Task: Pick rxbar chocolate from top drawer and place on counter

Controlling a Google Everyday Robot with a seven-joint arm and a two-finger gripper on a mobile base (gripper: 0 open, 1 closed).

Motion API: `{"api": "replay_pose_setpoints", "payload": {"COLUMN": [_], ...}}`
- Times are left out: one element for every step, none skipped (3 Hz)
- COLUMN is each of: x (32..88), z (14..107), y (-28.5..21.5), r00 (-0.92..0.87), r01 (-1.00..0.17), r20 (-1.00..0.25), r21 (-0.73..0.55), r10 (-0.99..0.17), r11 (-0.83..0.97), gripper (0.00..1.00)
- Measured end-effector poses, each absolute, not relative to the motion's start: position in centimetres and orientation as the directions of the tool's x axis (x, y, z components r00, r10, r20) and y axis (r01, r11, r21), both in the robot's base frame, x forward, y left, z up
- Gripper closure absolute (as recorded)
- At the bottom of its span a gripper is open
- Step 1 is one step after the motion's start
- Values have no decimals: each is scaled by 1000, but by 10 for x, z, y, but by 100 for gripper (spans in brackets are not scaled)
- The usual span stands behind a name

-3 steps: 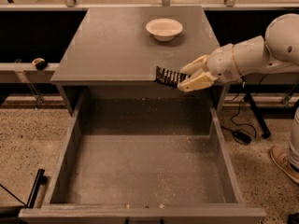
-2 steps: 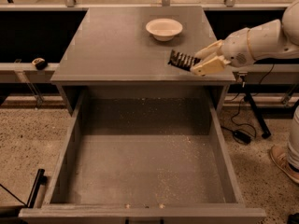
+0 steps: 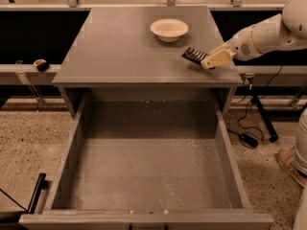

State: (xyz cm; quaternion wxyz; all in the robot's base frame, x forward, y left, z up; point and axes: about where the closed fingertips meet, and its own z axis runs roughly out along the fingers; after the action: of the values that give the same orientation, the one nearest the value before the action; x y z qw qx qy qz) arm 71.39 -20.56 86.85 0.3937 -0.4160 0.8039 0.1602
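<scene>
The rxbar chocolate (image 3: 194, 55), a black wrapper with white lettering, is over the right part of the grey counter (image 3: 124, 51), just in front of the white bowl. My gripper (image 3: 211, 59) reaches in from the right on a white arm and is opening at the bar's right end. The bar is tilted and sits close above the counter; I cannot tell whether it touches. The top drawer (image 3: 148, 176) is pulled wide open below, and its speckled floor holds nothing.
A white bowl (image 3: 169, 29) stands at the back middle-right of the counter. The open drawer's front edge (image 3: 144, 219) reaches far toward the camera. Cables (image 3: 249, 138) and a stand leg lie on the terrazzo floor at right. A small object (image 3: 41, 64) sits on a ledge at left.
My gripper has moved up and back with the bar, from over the drawer's rear edge onto the counter's right side, closer to the bowl.
</scene>
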Motion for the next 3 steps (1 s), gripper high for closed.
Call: {"api": "replay_pose_setpoints", "payload": {"x": [713,713,707], "z": [871,871,888], "y": [-202,-202,-202], "r00": [-331,-330,-263], "r01": [-798,-799,-826], "r20": [-770,-770,-741], "r21": [-80,-80,-157], "r10": [-546,-546,-618], "r11": [597,596,541], "gripper": [27,4,0]}}
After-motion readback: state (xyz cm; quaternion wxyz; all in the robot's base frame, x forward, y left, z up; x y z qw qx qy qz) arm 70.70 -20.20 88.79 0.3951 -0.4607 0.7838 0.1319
